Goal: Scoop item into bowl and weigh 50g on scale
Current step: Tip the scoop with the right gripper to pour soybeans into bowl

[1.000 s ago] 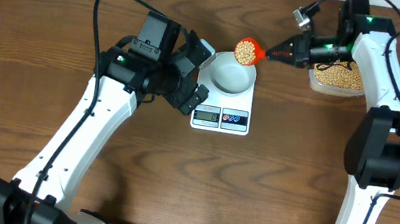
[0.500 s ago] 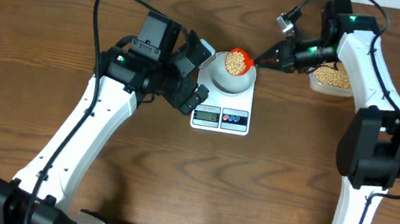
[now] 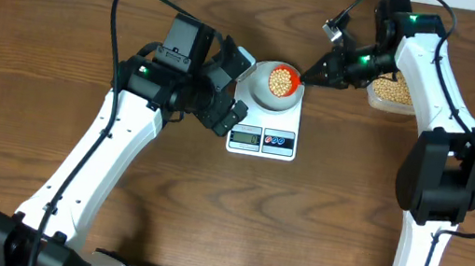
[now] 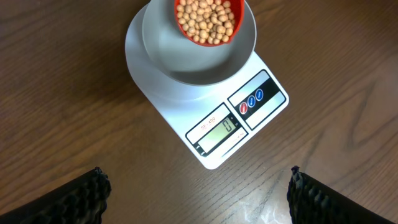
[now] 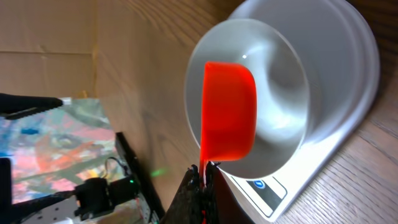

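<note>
While the small orange-red plastic scoop (image 3: pixel 284 81) hangs over the small round white bowl (image 3: pixel 260 95), it is heaped with little round tan-yellow beans (image 4: pixel 205 18). All the beans in the scoop sit inside it, with its open side facing up.

The right claw (image 3: pixel 314 74) is squeezed tight on the thin handle of the scoop. It reaches in from the right side of the bowl. From the right wrist camera, the scoop's smooth red underside (image 5: pixel 229 112) covers the left part of the bowl (image 5: pixel 280 93).

The bowl stands on the round top of the flat white kitchen scale (image 3: pixel 286 121). The scale's little grey screen (image 4: pixel 217 132) shows a zero, and blue and red buttons (image 4: pixel 250 101) sit next to it.

The left claw (image 3: pixel 237 86) is spread wide and holds nothing. It waits just beside the left edge of the scale, and its black bumpy fingers (image 4: pixel 81 196) point down from well above the brown wooden table (image 3: pixel 38 75).

More beans lie in the clear plastic tub (image 3: pixel 393 92) by the right arm, apart from the scale.
</note>
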{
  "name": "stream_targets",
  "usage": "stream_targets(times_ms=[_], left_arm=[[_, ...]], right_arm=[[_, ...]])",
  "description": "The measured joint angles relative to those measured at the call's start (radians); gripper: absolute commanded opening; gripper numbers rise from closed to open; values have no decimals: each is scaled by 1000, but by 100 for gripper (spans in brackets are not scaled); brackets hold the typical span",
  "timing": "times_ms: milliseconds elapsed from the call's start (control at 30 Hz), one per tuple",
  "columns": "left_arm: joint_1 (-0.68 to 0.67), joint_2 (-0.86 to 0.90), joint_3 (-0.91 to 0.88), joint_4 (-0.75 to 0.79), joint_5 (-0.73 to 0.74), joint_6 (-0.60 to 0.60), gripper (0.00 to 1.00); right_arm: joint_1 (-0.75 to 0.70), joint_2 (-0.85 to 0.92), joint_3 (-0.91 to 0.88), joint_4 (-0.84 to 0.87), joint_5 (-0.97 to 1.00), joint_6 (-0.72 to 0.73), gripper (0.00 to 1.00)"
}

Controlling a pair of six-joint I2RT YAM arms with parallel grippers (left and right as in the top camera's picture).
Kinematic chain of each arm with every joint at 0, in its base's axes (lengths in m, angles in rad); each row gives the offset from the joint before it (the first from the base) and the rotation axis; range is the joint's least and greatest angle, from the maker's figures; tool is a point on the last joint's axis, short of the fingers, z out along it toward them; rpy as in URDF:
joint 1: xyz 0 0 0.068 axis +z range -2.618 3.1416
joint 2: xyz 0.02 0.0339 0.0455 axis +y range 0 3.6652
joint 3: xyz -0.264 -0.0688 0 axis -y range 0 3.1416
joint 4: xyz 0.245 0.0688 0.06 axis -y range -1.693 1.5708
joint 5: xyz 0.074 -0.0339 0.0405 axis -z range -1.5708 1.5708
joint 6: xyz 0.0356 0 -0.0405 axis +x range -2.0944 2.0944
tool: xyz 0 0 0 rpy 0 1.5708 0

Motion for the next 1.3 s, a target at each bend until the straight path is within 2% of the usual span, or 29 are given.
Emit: stream_targets(times_ms=[500,900,1300], left_arm=[[0,0,0,0,0,0,93],[0,0,0,0,0,0,93],[0,0,0,0,0,0,93]], right_arm=[[41,-86,2,-5,148,13,1],[103,-87,2,26,305,77,1],[106,-87,2,45,361,100,1]])
